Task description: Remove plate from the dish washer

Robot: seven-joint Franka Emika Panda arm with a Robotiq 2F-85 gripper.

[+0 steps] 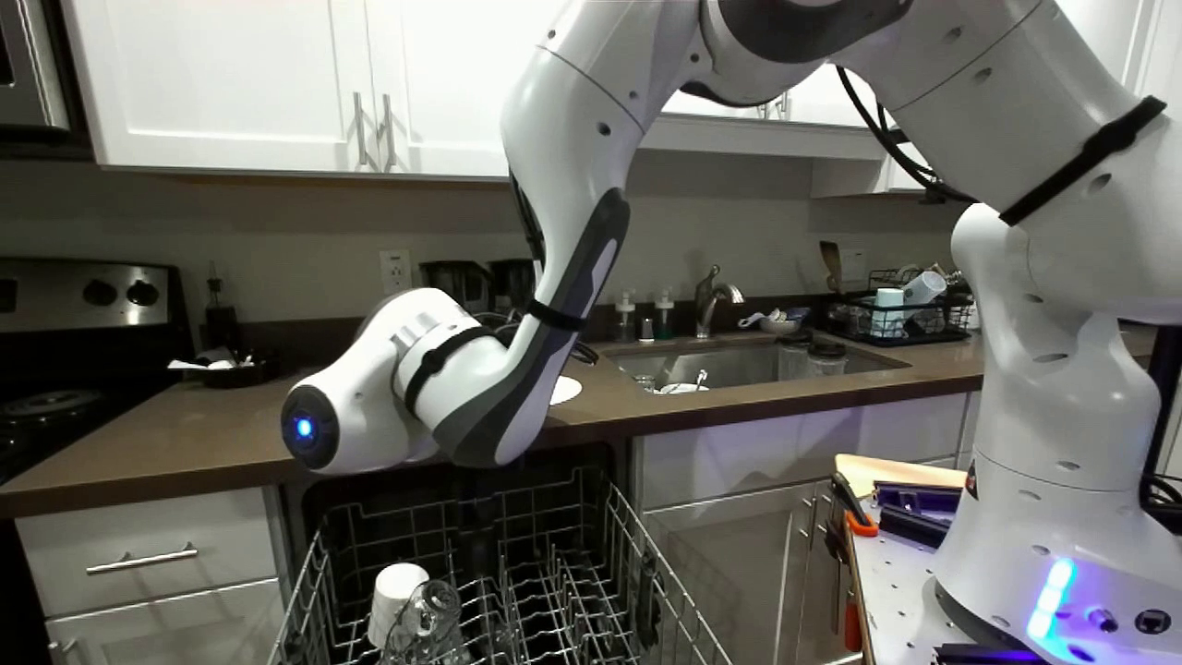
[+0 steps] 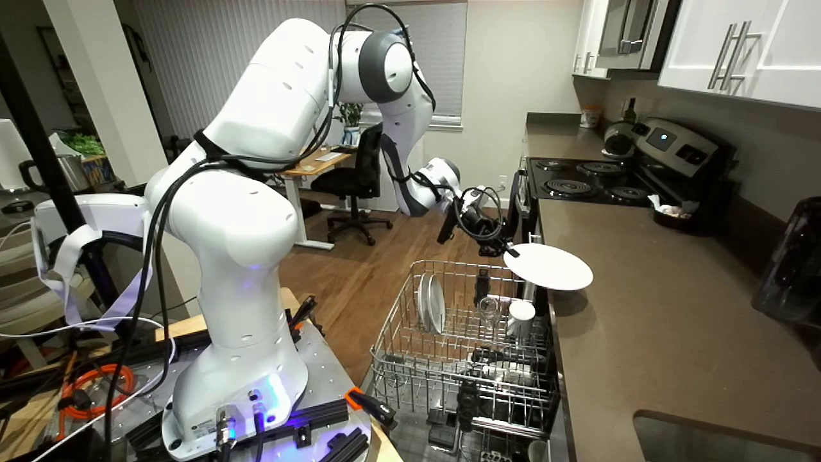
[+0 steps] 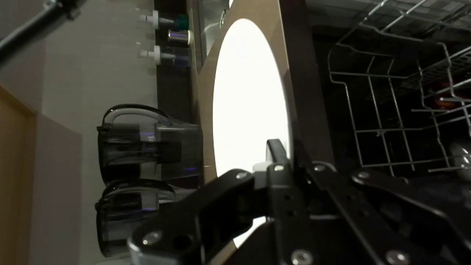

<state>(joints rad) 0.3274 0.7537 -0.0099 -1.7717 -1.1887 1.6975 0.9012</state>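
plate [image 2: 550, 266], white, round and glossy, is out of the dish washer [image 1: 591, 457] and held over the edge of the brown counter [image 2: 648, 308], right of centre in an exterior view, its shadow falling on the counter just below. the gripper [image 2: 510, 251] has it by the rim: the jaws are closed on the plate's left edge there, and the rest of the disc reaches out to the right. in the wrist view the plate runs down the middle of the frame as a tall oval, with one black finger [image 3: 276, 151] across its lower right edge. the arm [image 1: 572, 139] covers most of the plate in an exterior view, leaving a white piece near the centre of the frame.

the wire rack [image 2: 410, 372] stands out from under the counter, low in both exterior views. white plates [image 2: 437, 305] are on edge in it, well apart from a clear glass [image 2: 489, 312] and a white mug [image 2: 521, 314], which sit near each other. a black stove [image 2: 587, 179] is at upper right, and two dark see-through jugs [image 3: 147, 147] fill the lower left of the wrist view.
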